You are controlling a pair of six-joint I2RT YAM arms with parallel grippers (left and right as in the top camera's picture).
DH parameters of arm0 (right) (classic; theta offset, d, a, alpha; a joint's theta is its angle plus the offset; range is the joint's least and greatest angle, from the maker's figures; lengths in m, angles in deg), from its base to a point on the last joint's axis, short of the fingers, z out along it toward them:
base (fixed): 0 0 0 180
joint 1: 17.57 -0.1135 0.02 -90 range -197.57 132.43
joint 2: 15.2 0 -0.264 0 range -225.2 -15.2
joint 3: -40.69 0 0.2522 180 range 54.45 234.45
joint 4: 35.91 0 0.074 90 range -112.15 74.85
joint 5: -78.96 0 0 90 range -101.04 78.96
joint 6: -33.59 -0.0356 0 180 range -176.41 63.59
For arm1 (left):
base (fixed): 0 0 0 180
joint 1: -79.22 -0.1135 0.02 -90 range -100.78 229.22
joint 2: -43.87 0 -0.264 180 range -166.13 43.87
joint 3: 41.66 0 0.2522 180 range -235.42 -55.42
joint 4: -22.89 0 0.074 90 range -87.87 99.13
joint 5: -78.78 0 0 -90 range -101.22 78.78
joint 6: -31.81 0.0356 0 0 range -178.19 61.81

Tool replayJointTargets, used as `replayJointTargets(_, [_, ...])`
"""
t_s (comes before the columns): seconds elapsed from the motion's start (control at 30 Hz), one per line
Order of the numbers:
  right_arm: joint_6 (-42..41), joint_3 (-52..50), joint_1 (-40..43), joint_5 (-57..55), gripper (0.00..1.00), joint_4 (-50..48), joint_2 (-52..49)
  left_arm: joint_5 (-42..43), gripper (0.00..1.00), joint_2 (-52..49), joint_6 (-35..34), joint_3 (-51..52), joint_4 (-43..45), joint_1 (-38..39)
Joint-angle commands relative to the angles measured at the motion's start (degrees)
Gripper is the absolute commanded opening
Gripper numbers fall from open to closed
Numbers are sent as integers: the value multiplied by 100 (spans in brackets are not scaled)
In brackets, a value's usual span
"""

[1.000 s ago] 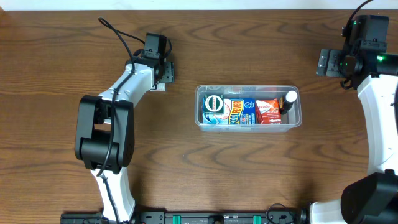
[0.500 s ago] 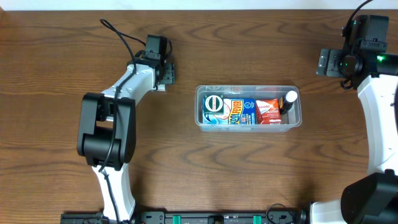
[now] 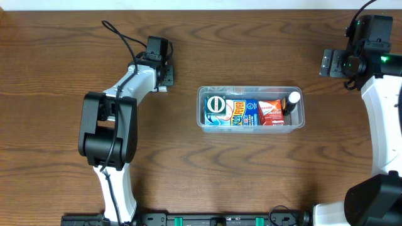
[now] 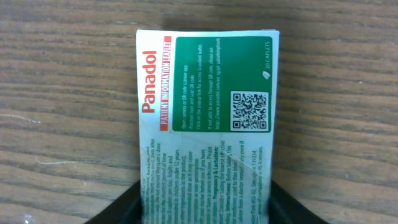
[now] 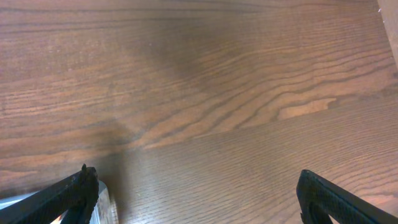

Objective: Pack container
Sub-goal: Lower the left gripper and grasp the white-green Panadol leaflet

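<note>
The clear container [image 3: 251, 90] sits mid-table. It holds a square green box with a white ring on it, a blue Kool Fever box, a red packet and a dark bottle with a white cap. My left gripper [image 3: 164, 78] is left of the container at the back. In the left wrist view its fingers [image 4: 205, 208] are shut on the sides of a white and green Panadol box [image 4: 208, 106], which lies on the wood. Only a white edge of that box [image 3: 162, 88] shows from overhead. My right gripper [image 3: 331, 63] is open and empty at the far right, its fingers [image 5: 196, 186] wide apart over bare wood.
The table is dark brown wood [image 3: 251, 169]. A sliver of clear plastic [image 5: 104, 198] shows at the lower left of the right wrist view. The table's back edge runs along the top of the overhead view.
My left gripper has lowered slightly and closed on the Panadol box. The right arm and the container have not moved.
</note>
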Motion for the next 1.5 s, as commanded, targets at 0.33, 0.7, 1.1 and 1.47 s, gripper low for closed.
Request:
replayJointTargets(0.33, [-79, 4, 33, -17, 99, 4, 59, -590, 47, 625, 216, -15, -192, -37])
replayJointTargets(0.7, [-81, 4, 33, -20, 99, 7, 59, 293, 47, 2645, 1174, -15, -800, 144])
replayJointTargets(1.1, [-81, 4, 33, -17, 99, 4, 59, 2155, 47, 3464, 3679, -13, -1742, 1305])
replayJointTargets(1.47, [-79, 4, 33, -17, 99, 4, 59, 2310, 48, 3436, 4470, -13, -2269, 2656])
